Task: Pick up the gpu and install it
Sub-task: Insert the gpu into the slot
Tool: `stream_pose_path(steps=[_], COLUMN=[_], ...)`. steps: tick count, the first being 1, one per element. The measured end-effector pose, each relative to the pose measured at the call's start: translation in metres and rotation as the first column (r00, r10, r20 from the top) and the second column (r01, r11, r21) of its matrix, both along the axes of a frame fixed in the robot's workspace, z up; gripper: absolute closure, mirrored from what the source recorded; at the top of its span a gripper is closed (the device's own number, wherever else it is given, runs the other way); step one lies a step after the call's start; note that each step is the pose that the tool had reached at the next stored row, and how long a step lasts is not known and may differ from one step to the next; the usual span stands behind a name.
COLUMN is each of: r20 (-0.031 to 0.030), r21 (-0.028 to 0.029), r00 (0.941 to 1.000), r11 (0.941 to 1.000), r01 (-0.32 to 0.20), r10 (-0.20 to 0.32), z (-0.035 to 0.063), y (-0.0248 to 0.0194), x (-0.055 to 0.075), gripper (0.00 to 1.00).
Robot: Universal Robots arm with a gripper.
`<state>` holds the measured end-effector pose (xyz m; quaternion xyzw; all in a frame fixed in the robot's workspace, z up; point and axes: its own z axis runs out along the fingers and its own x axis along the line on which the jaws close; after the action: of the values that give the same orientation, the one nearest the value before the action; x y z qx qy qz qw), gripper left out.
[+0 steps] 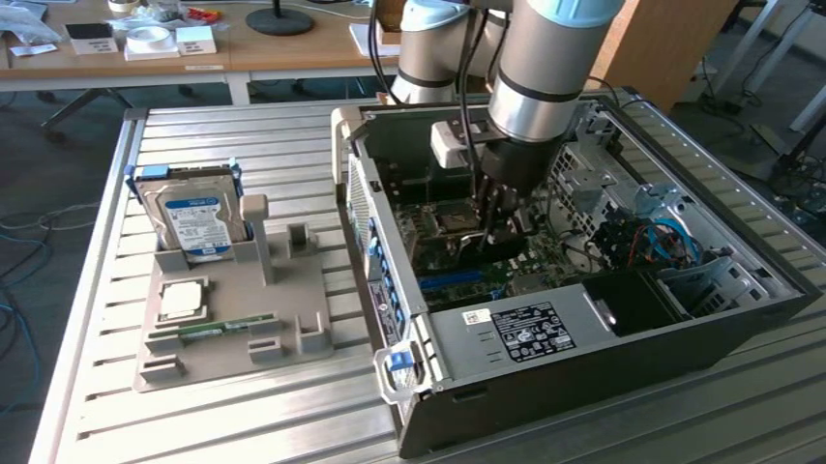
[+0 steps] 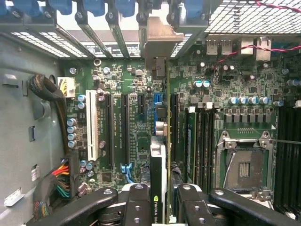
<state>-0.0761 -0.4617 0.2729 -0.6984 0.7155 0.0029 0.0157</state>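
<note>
Two black jointed fingers (image 2: 137, 207) of my gripper (image 2: 162, 205) are closed on the gpu (image 2: 158, 160), a thin, flat, dark circuit card that I see edge-on, with one pad on each of its faces. In the exterior view my gripper (image 1: 497, 232) is deep inside the open dark metal tower case (image 1: 581, 387), low over the green motherboard (image 2: 136, 122). The card stands on its long edge above the board, among the long black expansion slots (image 2: 126, 129), and its bare metal end bracket (image 2: 160, 40) reaches the case's rear wall with its row of slot openings. I cannot tell whether its connector edge is in a slot. I judge the main danger to be a slight tilt or sideways offset: then the edge would land on the slot's rim or on the small parts crowded just beside it, and pressing down would bend the board. The bracket could also catch on the rear wall. Gripping such a thin card by its faces, I may let it slide or twist between my pads. It shows a silvery block and a green-marked label near my grip.
</note>
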Motion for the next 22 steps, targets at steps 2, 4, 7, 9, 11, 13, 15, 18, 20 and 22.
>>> stream_pose_path(steps=[2, 4, 7, 9, 11, 13, 15, 18, 20, 22], r20=[0.0001, 0.0001, 0.0001, 0.0000, 0.0000, 0.0001, 0.0000, 0.0001, 0.0000, 0.0001], r21=[0.0001, 0.0002, 0.0002, 0.0000, 0.0001, 0.0001, 0.0001, 0.0001, 0.0000, 0.0001], r00=[1.0000, 1.0000, 1.0000, 1.0000, 1.0000, 1.0000, 1.0000, 1.0000, 1.0000, 1.0000], r11=[1.0000, 1.0000, 1.0000, 1.0000, 1.0000, 1.0000, 1.0000, 1.0000, 1.0000, 1.0000], r01=[0.000, 0.000, 0.000, 0.000, 0.000, 0.000, 0.000, 0.000, 0.000, 0.000], r10=[0.000, 0.000, 0.000, 0.000, 0.000, 0.000, 0.000, 0.000, 0.000, 0.000], z=[-0.0001, -0.0001, -0.0002, -0.0001, -0.0002, -0.0002, -0.0002, -0.0002, -0.0002, -0.0002], y=[-0.0002, -0.0003, -0.0003, -0.0003, -0.0003, -0.0003, -0.0003, -0.0002, -0.0003, -0.0003], x=[-0.001, -0.002, -0.004, -0.005, -0.006, -0.007, -0.009, -0.011, -0.011, -0.013], gripper=[0.73, 0.73, 0.73, 0.73, 0.73, 0.73, 0.73, 0.73, 0.73, 0.73])
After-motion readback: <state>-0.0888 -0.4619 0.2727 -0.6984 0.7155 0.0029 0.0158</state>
